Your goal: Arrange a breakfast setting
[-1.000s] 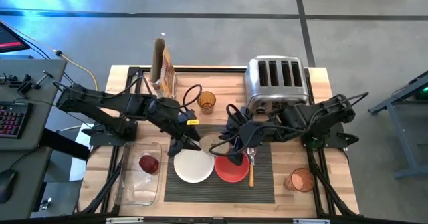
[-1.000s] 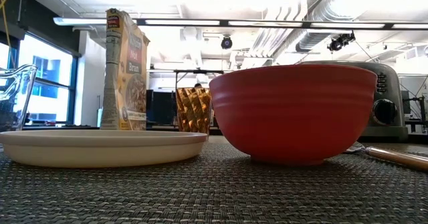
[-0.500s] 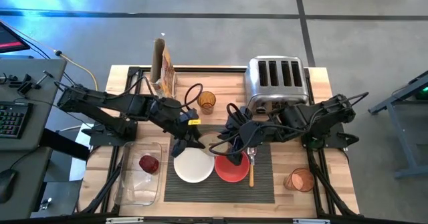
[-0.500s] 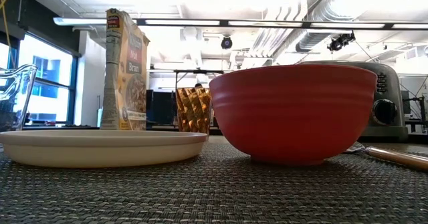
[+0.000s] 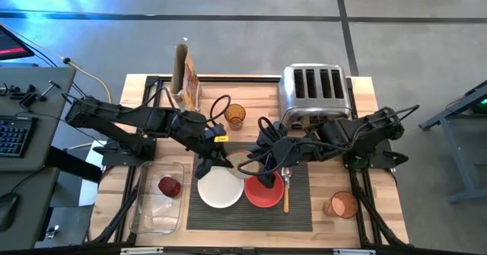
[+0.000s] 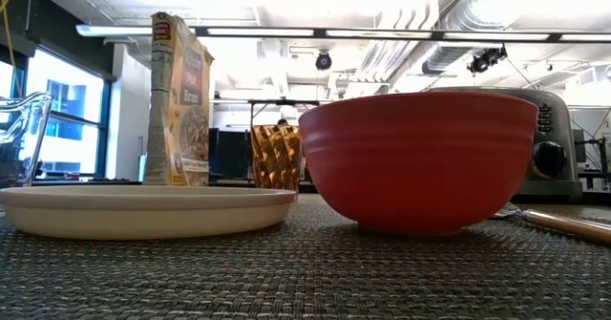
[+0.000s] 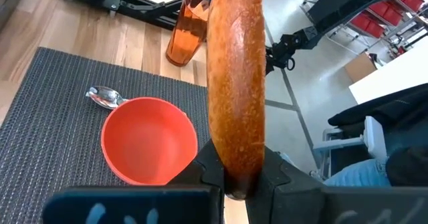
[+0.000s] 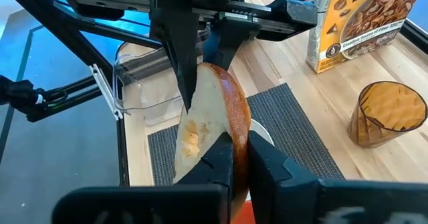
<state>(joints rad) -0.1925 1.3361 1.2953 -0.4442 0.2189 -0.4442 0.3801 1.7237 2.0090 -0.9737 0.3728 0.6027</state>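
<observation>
The bagel half [image 5: 240, 164] is held roughly flat, cut face up, above the far part of the dark grey ribbed mat [image 5: 300, 209], between my two grippers. My left gripper [image 5: 222, 162] is shut on it from the left, and my right gripper [image 5: 259, 168] is shut on it from the right. The white plate [image 5: 221, 188] and the red bowl [image 5: 264, 192] stand side by side on the mat. The wooden-handled spoon [image 5: 286, 198] lies right of the bowl. The dark red fruit [image 5: 169, 185] lies in the clear tray [image 5: 156, 209]. My left gripper pinches the bagel half at one part of its rim [image 7: 235, 162], one finger on the cut face and one on the crust. The fingers slant in from the table's left. The bagel is roughly level, clear of the mat. My right gripper pinches the opposite part of the rim [image 8: 231, 138], one finger on the cut face and one on the crust [image 8: 241, 120]. The fingers slant in from the table's right. The left gripper's fingers [image 8: 186, 70] show at the bagel's far end.
A chrome toaster [image 5: 316, 91] stands at the far right and a cereal box [image 5: 185, 76] at the far left. An amber glass [image 5: 235, 116] stands behind the mat and another [image 5: 342, 204] stands right of it. Bare wood shows at the near right.
</observation>
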